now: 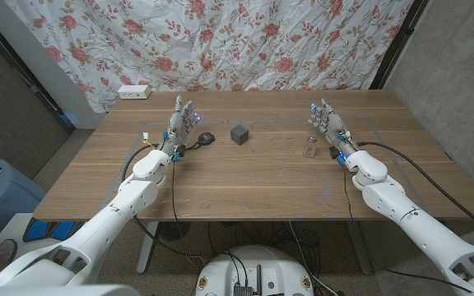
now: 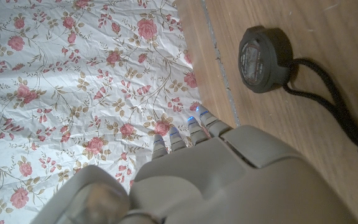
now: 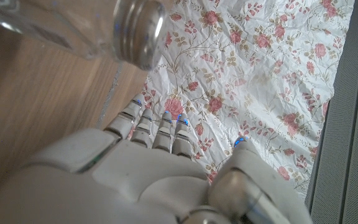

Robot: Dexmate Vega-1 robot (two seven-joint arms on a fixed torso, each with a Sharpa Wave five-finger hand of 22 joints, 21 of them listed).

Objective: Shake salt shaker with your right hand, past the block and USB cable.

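A: Where's the shaker [image 1: 310,146]?
B: Upright on the table [image 1: 245,185], right half, just beside the right hand [image 1: 326,122], on its inner side, toward table centre. Not touching, as far as the head view shows.

A: Right hand's state?
B: Released. Standing on edge, fingers up and apart, nothing in it. In the right wrist view the shaker [image 3: 92,28] shows close up past the fingers [image 3: 160,127], metal cap and clear glass body, with the floral cloth [image 3: 272,68] behind. The hand [image 3: 135,180] isn't wrapped round it.

A: Left hand?
B: Same deal. The left hand [image 1: 181,123] is up on edge on the left half, fingers spread, holding nothing. In the left wrist view the hand [image 2: 229,180] has its fingers [image 2: 191,130] extended.

A: Block and cable?
B: The block [image 1: 239,134], dark grey, sits near table centre, between the two hands, well apart from the shaker. The cable [image 1: 204,138] is black, a round puck w/ a cord, just beside the left hand, between it and the block. The left wrist view shows the puck [image 2: 263,57] flat on the wood, cord trailing off it.

A: Anything else?
B: A white power strip [image 1: 134,92] at the far left corner, by the cloth [image 1: 220,41].
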